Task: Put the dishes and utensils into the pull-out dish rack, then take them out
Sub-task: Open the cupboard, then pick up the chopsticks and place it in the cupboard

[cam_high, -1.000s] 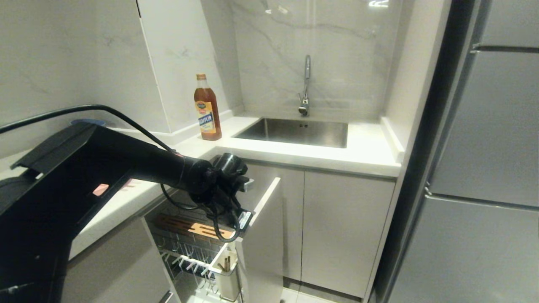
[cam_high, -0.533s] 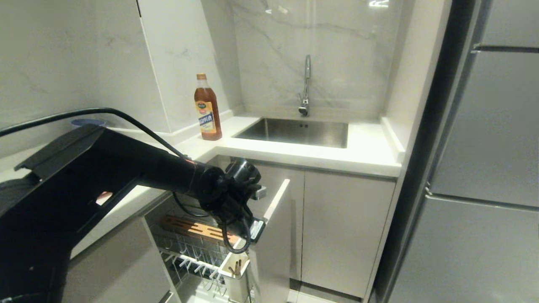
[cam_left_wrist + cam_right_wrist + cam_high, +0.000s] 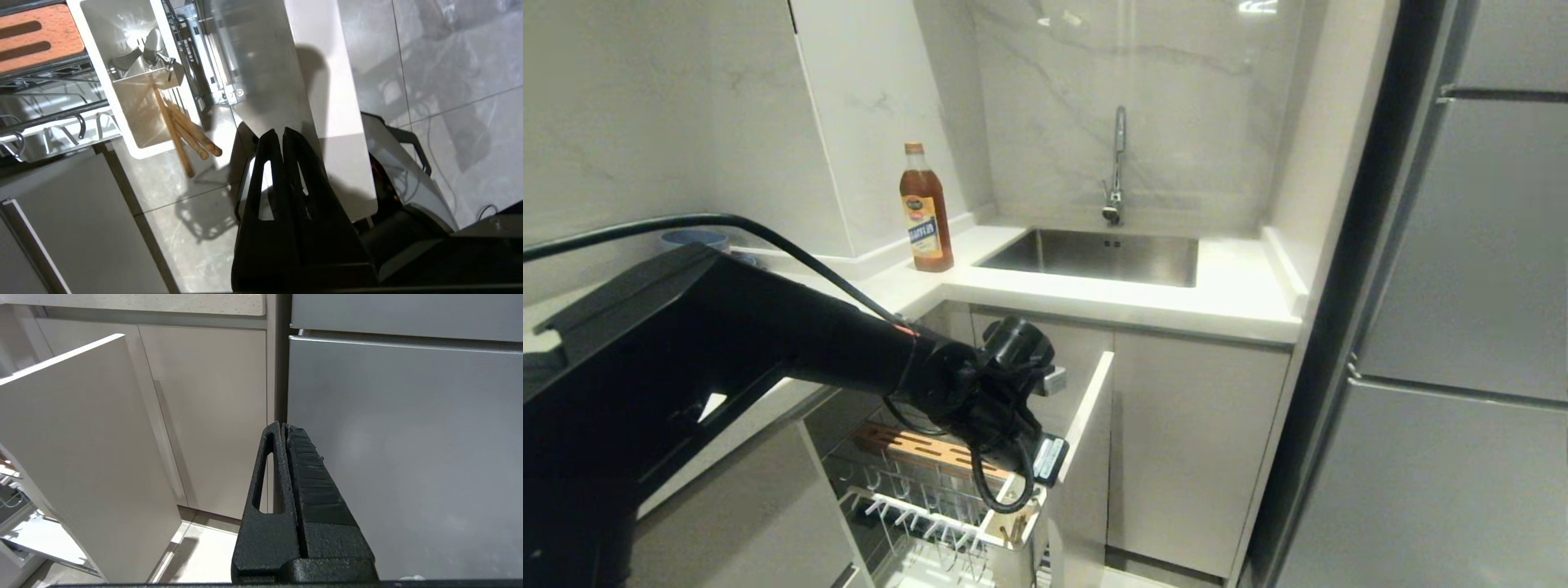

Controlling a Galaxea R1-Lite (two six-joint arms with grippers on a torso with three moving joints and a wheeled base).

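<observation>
The left arm reaches in from the left, wrist bent down over the pull-out dish rack [image 3: 931, 498], its left gripper [image 3: 282, 131] with jaws pressed together, holding nothing, against the rack's front panel [image 3: 1086, 408]. Beside the jaws, chopsticks [image 3: 184, 130] stand in the caddy [image 3: 122, 81]. The right gripper [image 3: 282, 425] hangs closed and empty by the cabinets.

A home kitchen — steel sink [image 3: 1094, 255], faucet [image 3: 1116, 163], marble walls, cabinets.
</observation>
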